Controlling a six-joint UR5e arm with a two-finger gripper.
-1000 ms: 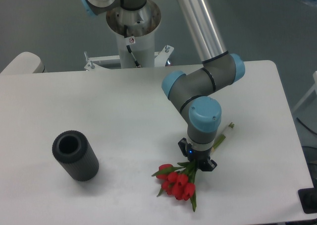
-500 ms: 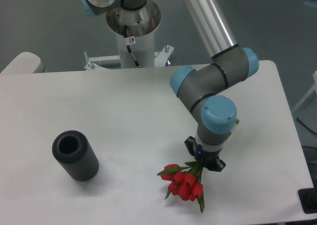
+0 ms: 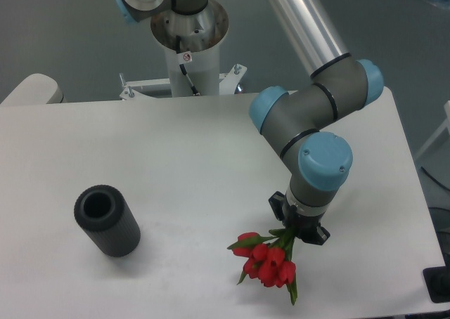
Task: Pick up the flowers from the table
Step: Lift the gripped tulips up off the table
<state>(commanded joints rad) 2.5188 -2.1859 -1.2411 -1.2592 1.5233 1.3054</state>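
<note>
The flowers (image 3: pixel 268 260), a small bunch of red tulips with green leaves, hang out from under my gripper (image 3: pixel 298 228) near the front right of the white table (image 3: pixel 176 157). The gripper points straight down and is shut on the stems, which my wrist hides. The red heads point to the front left. I cannot tell whether the heads touch the tabletop or sit just above it.
A black ribbed hollow cylinder (image 3: pixel 107 220) stands at the front left of the table. The arm's base column (image 3: pixel 188 34) stands behind the table's far edge. A dark object (image 3: pixel 439 284) sits past the front right corner.
My gripper has moved up and slightly to the right, and the flowers have moved along with it. The stem end once visible behind the wrist is now hidden.
</note>
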